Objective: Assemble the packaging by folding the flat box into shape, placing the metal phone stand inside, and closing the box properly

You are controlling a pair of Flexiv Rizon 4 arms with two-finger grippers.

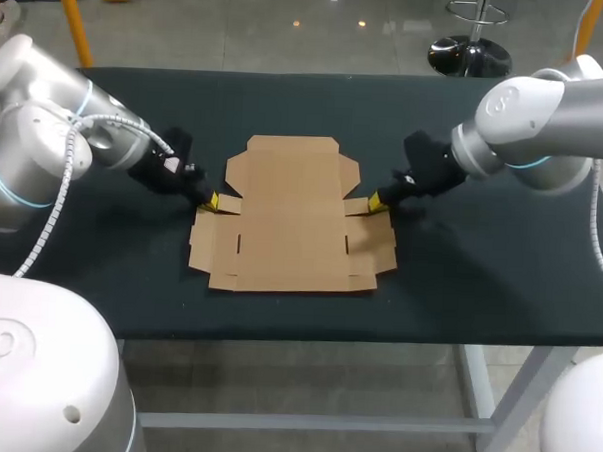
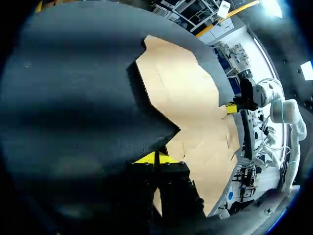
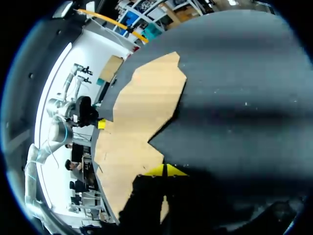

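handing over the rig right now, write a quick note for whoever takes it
Left end effector: fingers shut, tips at the left side flap of the flat box, gripping it.
Right end effector: fingers shut, tips at the right side flap, gripping it too.
The flat box lies unfolded in the middle of the table.
No phone stand shows in any view.
Done: nothing folded yet.
Left: fold the box into shape, put the stand inside, close it.
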